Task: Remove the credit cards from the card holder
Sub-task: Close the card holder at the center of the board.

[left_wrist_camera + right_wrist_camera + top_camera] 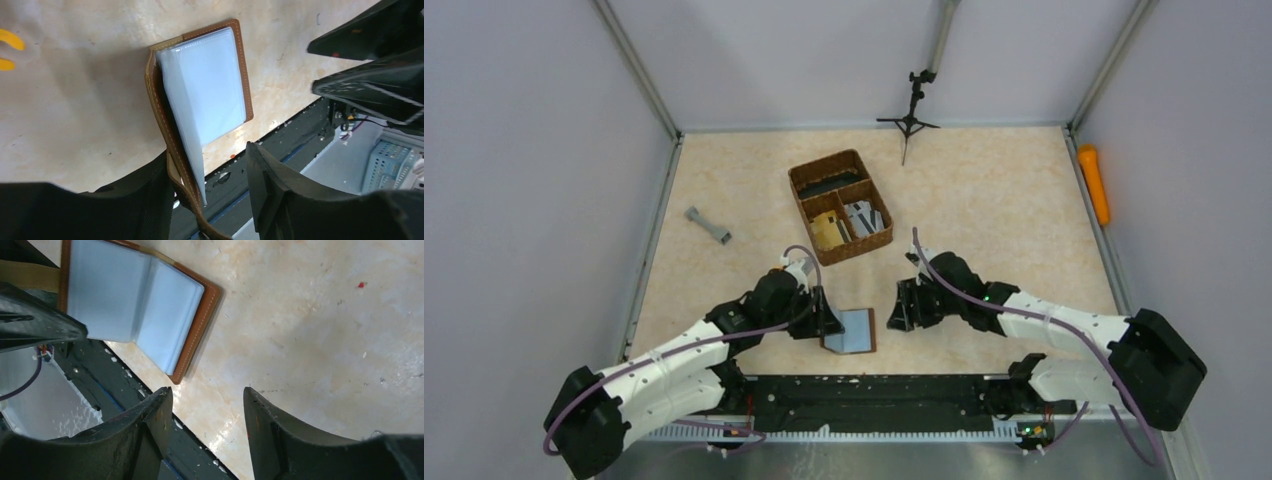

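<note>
The brown leather card holder (pixel 852 330) lies open on the table near the front edge, its pale grey-blue clear sleeves facing up. In the left wrist view (pixel 215 85) one cover lies flat and the other cover, with the strap, stands up against my left finger. My left gripper (pixel 209 150) is open around that raised cover (pixel 827 322). My right gripper (pixel 207 390) is open and empty, just right of the holder (pixel 125 305) and low over the table (pixel 899 308). I cannot tell whether cards sit in the sleeves. Grey-silver flat cards (pixel 862 216) lie in the woven basket.
The brown woven basket (pixel 796 190) stands behind the holder, with a tan piece and a dark piece in other compartments. A grey bar (pixel 708 225) lies at the left, a small black tripod (pixel 909 120) at the back and an orange object (pixel 1094 183) at the right wall. The black base rail (pixel 874 390) is close in front.
</note>
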